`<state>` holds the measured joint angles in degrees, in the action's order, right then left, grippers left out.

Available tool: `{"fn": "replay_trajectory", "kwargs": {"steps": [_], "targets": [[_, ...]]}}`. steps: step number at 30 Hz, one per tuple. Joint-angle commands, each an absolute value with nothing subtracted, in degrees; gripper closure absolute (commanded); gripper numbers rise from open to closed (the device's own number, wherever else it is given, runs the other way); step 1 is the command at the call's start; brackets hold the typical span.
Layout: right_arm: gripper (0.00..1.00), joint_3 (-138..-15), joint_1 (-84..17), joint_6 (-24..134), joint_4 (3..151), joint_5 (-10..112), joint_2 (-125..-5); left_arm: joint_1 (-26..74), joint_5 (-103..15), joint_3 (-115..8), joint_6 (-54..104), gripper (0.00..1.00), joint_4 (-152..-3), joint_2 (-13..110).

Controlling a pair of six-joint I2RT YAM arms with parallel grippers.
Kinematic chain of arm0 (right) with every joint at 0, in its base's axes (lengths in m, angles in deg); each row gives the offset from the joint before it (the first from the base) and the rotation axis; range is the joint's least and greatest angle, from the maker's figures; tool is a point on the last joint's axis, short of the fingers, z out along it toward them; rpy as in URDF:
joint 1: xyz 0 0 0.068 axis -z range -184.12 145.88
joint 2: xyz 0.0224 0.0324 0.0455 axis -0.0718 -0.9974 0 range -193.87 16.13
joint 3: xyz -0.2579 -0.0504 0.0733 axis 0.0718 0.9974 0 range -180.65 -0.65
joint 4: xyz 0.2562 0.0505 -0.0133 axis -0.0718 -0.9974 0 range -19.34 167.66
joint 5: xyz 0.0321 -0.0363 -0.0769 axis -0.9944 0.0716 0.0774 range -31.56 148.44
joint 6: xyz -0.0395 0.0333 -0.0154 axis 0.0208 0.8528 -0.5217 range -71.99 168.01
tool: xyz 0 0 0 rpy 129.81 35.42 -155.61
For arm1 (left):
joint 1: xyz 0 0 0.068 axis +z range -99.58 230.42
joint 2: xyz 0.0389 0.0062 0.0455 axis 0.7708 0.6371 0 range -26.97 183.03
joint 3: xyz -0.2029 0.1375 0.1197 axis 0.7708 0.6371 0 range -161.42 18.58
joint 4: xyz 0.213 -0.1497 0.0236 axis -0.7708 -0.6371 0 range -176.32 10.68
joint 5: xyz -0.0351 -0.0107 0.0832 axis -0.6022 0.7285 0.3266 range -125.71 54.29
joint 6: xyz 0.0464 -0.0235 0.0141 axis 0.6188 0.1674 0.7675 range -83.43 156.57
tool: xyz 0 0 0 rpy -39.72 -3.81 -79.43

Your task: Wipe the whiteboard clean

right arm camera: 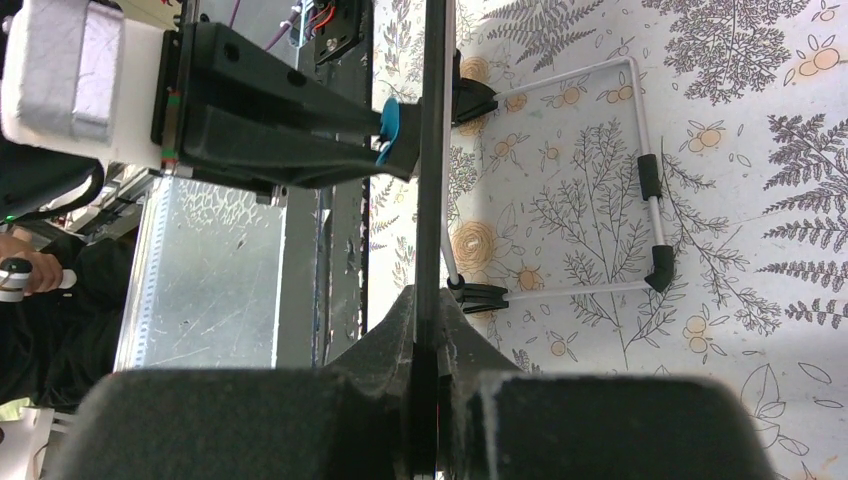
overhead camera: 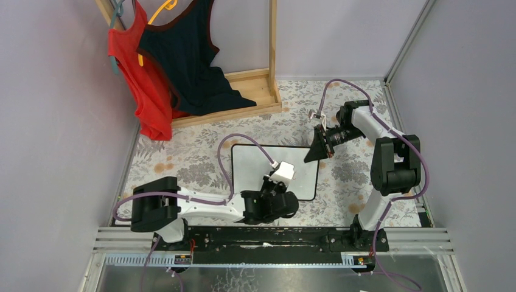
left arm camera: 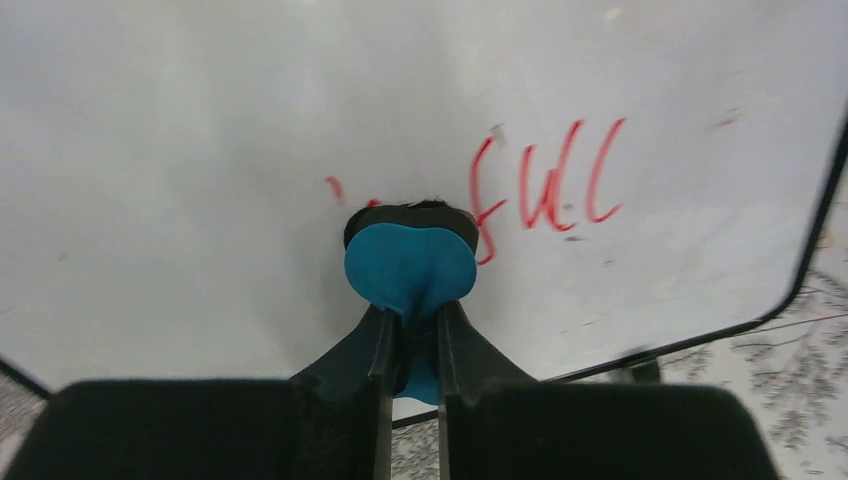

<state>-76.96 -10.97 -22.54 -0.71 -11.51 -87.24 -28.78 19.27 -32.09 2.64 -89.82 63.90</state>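
Note:
The whiteboard stands tilted on the floral cloth, white with a thin black frame. Red handwriting remains on its right half in the left wrist view. My left gripper is shut on a small blue-black eraser, whose face presses against the whiteboard just left of the letters. My right gripper is shut on the whiteboard's edge, seen end-on; in the top view it holds the board's far right corner. The eraser also shows touching the board there.
A wooden rack with a red garment and a dark one stands at the back left. The board's wire stand rests on the cloth behind it. A metal rail runs along the near edge. Walls close both sides.

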Motion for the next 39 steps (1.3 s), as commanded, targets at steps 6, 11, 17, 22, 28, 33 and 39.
{"fn": "replay_trajectory", "kwargs": {"steps": [6,11,17,22,28,33,39], "targets": [[1.0,-77.7,-12.9,-23.0,-5.9,-13.8,-88.3,-28.1,17.9,-33.0,4.7,1.0,-80.9,64.0],[1.0,-77.8,-12.9,-22.9,-5.9,-13.8,-88.3,-27.8,21.7,-28.1,0.1,1.0,-87.6,57.3],[1.0,-77.6,-13.0,-23.1,-5.9,-13.8,-88.1,-27.4,24.6,-24.4,-4.8,1.0,-95.6,51.1],[1.0,-77.7,-13.0,-22.9,-5.9,-13.6,-88.3,-27.2,24.5,-24.6,-4.1,1.0,-95.0,51.7],[1.0,-77.6,-13.1,-22.9,-5.9,-13.6,-88.0,-27.3,21.5,-28.3,1.4,1.0,-87.5,58.7],[1.0,-77.5,-13.1,-22.8,-5.9,-13.5,-87.8,-27.3,18.1,-33.4,6.2,1.0,-81.1,65.0],[1.0,-77.5,-13.1,-22.8,-5.9,-13.5,-87.7,-27.3,14.2,-39.6,10.7,1.0,-76.0,69.3]]}}
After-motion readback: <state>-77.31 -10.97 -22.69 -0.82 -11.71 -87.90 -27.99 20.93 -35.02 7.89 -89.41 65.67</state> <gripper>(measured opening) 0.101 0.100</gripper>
